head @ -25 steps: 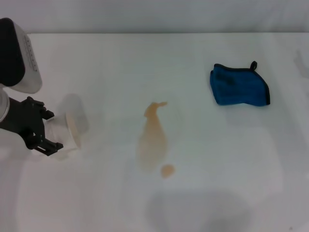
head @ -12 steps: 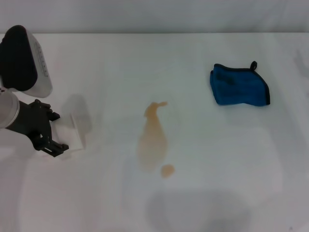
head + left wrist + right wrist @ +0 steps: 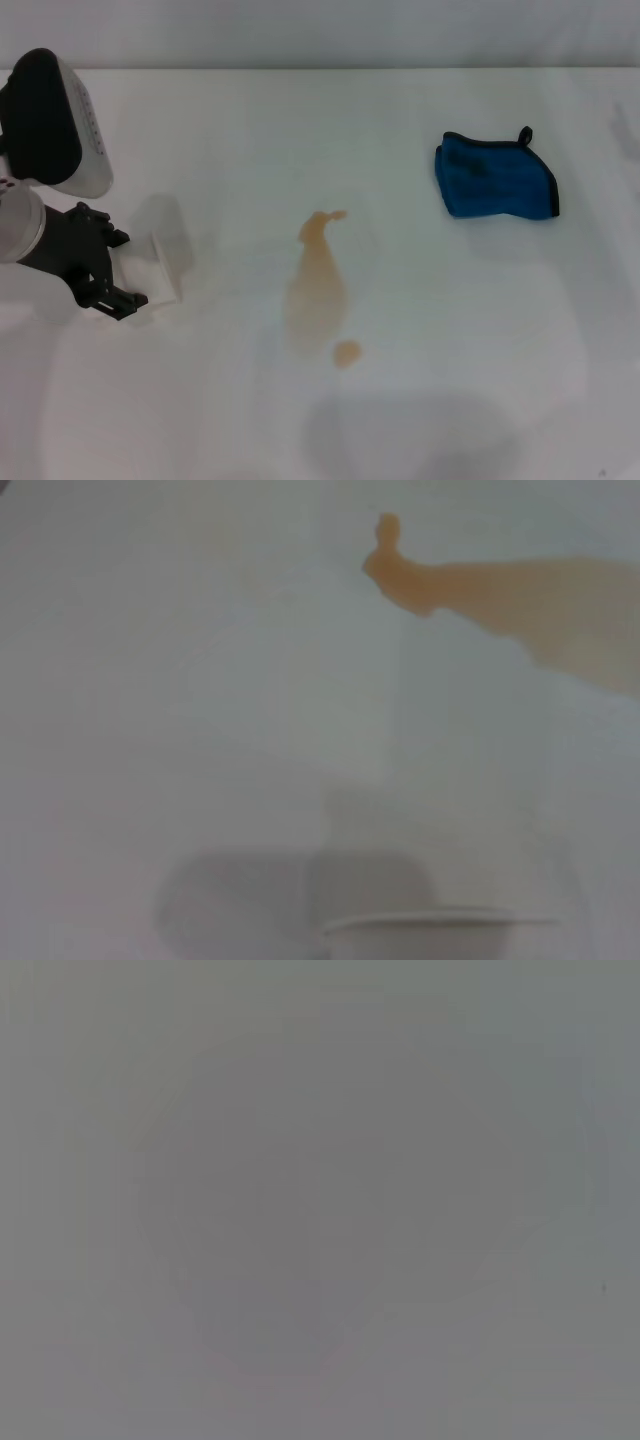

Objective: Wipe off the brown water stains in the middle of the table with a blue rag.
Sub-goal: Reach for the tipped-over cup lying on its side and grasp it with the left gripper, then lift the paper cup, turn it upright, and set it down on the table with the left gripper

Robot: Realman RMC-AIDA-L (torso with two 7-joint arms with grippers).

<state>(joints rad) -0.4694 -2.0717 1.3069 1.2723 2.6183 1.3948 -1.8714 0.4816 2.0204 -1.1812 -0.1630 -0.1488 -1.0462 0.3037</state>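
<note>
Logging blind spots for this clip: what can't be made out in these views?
- Right gripper: in no view; the right wrist view shows only featureless grey.
- Left gripper: whether its fingers clamp the cup, head view; the white cup blends into the table.
- Brown water stains: cut off by the left wrist view's edge.
- Blue rag: underside hidden.

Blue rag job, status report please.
Left gripper shut on whitish cup, table's left side. Right gripper unseen. Bright blue folded rag untouched, far right. Tan teardrop stain unwiped, nothing blocking.
</note>
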